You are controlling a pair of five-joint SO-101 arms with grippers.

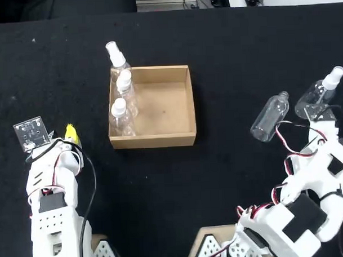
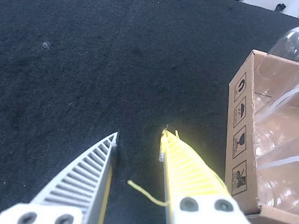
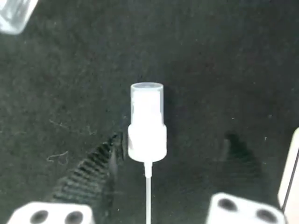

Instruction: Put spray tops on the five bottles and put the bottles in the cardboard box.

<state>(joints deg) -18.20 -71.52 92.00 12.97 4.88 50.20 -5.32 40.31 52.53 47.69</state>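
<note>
Three capped bottles lie in a row along one wall of the cardboard box, the farthest one poking its nozzle out over the rim. That leaves two, well apart from the box on the black tabletop. A fourth bottle lies on its side with a spray top at its neck, its dip tube running back through the clear body. Just beside it lies a bare bottle with an open neck. These look feather-light, thin-walled and slick: they will roll when nudged and dent under a hard squeeze. My call is to grip across the mid-body, never the nozzle or that bendy tube. The right arm comes in from the near corner and angles outward, with the right gripper over a loose spray top. Whether it is clamped on the plastic or just around it, I cannot tell. The left arm stands upright at the near left. The left gripper is partly open and holding nothing, pointed low over bare tabletop beside the box wall.
</note>
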